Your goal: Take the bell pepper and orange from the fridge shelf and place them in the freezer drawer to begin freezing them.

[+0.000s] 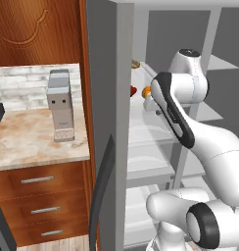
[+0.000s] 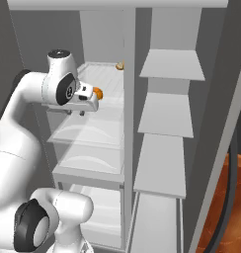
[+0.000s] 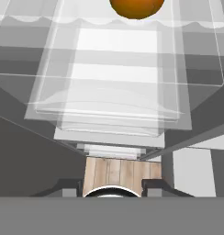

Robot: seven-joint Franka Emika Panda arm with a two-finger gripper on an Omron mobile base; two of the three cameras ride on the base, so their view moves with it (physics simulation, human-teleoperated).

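Left base view: bell pepper (image 1: 133, 91) and orange (image 1: 146, 91) sit on fridge shelf (image 1: 141, 105), arm just beside them. Right base view: pincer (image 2: 91, 102) next to orange (image 2: 98, 93). Hand view: pincer (image 3: 112, 187) open, holds nothing; orange (image 3: 136, 8) at top edge.

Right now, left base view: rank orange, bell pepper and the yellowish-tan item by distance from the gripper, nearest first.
1. orange, on the fridge shelf just left of the gripper, partly hidden by the arm.
2. bell pepper, same shelf, further left by the fridge wall.
3. yellowish-tan item, higher and deeper in the fridge.
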